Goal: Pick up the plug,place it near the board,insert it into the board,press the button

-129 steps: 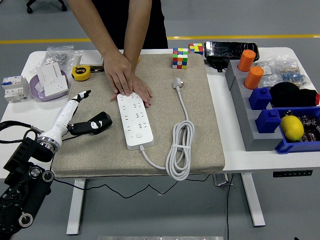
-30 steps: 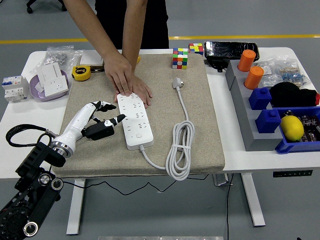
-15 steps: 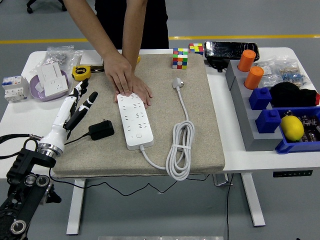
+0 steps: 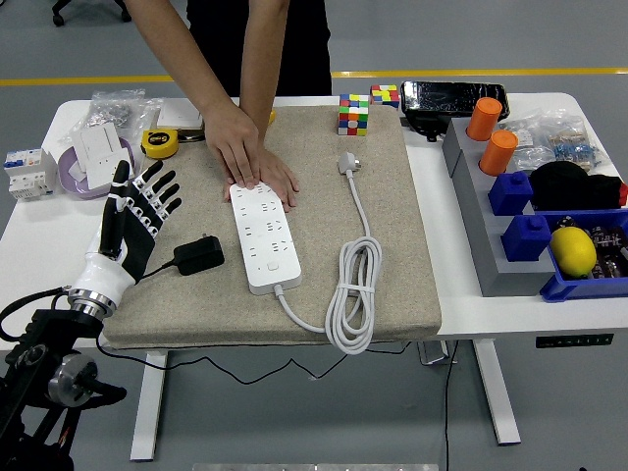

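A black plug lies on the beige mat, just left of the white power strip. My left hand is raised to the left of the plug with its fingers spread, holding nothing. A person's two hands press down on the far end of the strip. The strip's own white cord lies coiled at the mat's front right, its white plug lying further back on the mat. My right arm is out of view.
A purple bowl with white sockets, a yellow tape measure and a breaker sit at the left. Two colour cubes stand at the mat's far edge. Grey and blue bins with orange cups and a lemon fill the right.
My left hand rose near the black plug beside the strip and turned, with fingers spread. The person's hands have stayed on the strip.
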